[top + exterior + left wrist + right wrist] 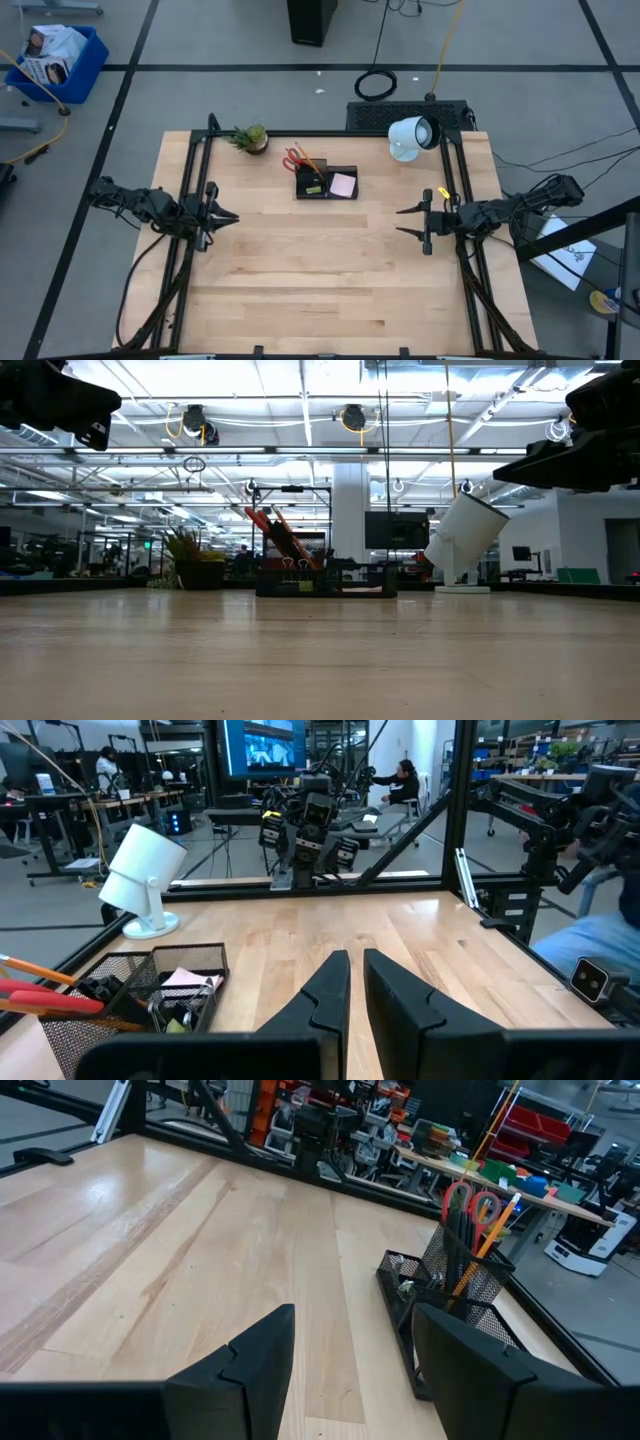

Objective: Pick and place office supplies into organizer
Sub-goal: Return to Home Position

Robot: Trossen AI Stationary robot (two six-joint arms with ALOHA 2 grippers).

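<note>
**Kid:** Where are your hands?

**Me:** My left gripper hangs over the left side of the wooden table. Its fingers are squeezed almost together, with nothing between them. My right gripper hangs over the right side. Its fingers are about half open, and it has nothing in it either. The two point at each other, well apart.

**Kid:** And the office things?

**Me:** They are in the black mesh organizer, at the far middle of the table. The red-handled scissors and an orange pencil stick up out of its tall cup, leaning. The pink sticky-note pad lies in the low tray next to the cup.

**Kid:** What else is on the table?

**Me:** A little potted plant stands at the far left. A white round lamp stands at the far right.

**Kid:** What is the room like?

**Me:** It is big. The grey floor has black lines on it. A blue bin sits in one corner, and a coiled black cable lies behind the table. Long bright lights run across the ceiling. Far back there is a lit screen, and a person sits at a desk.
</note>
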